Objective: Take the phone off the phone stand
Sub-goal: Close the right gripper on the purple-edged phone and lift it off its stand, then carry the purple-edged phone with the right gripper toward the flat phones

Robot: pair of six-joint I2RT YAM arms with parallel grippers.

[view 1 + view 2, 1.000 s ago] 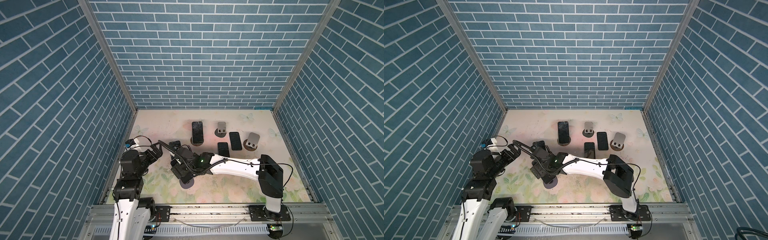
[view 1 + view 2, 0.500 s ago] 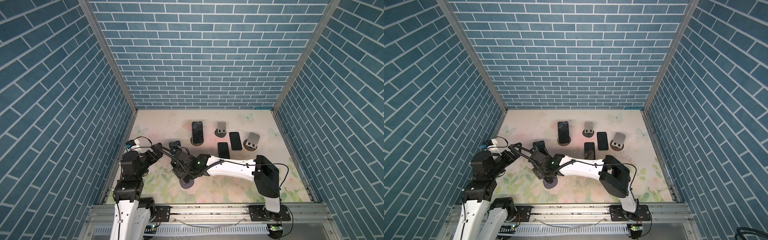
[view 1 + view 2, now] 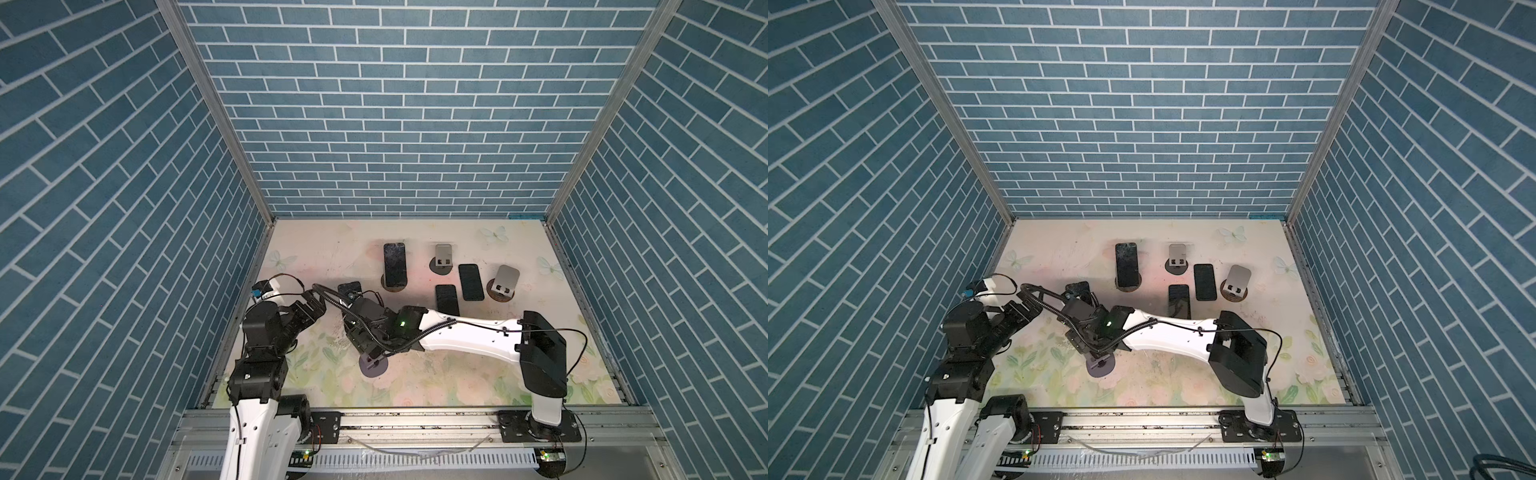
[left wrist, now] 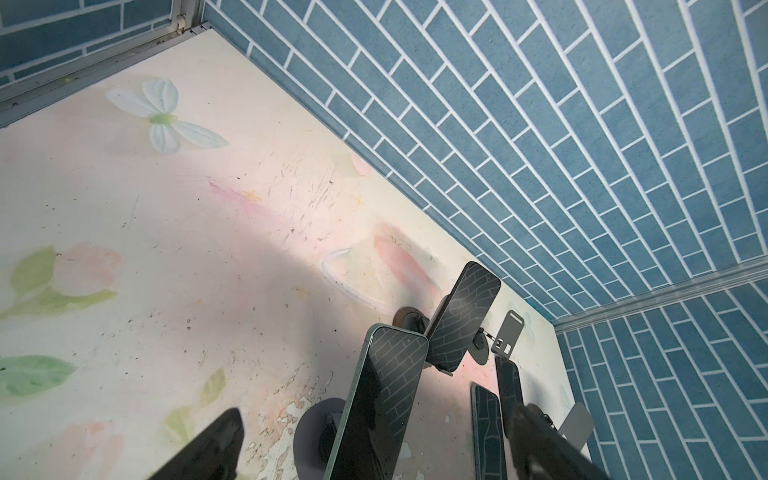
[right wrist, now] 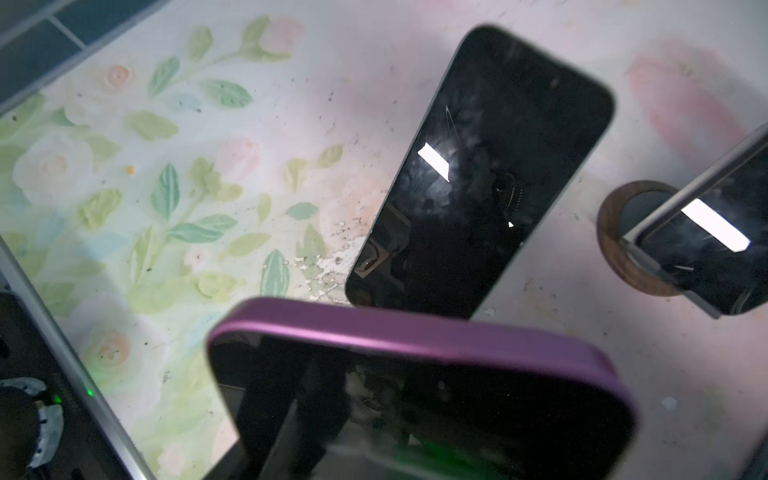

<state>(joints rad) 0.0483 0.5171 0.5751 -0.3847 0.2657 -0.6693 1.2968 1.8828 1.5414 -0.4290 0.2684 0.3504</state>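
Observation:
My right gripper (image 5: 395, 415) is shut across a purple-edged phone (image 5: 415, 332) that fills the near part of the right wrist view. Its fingers are hidden. In both top views this gripper (image 3: 365, 336) (image 3: 1093, 338) reaches across to the left, just behind a dark round phone stand base (image 3: 372, 365) (image 3: 1100, 365). The arm hides the phone there, and whether it still rests on the stand. My left gripper (image 3: 312, 308) (image 4: 374, 444) hangs open and empty, a little to the left.
A green-edged phone (image 4: 382, 395) (image 5: 478, 166) stands tilted over a dark round base (image 4: 316, 432) in front of the left gripper. Farther back are a phone on a wooden-based stand (image 3: 394, 266), an empty stand (image 3: 443, 259), another empty stand (image 3: 504, 282) and two flat phones (image 3: 447, 300). Brick walls close three sides.
The right gripper has edged slightly toward the back and closed on the phone. The left arm has stayed where it was, still open.

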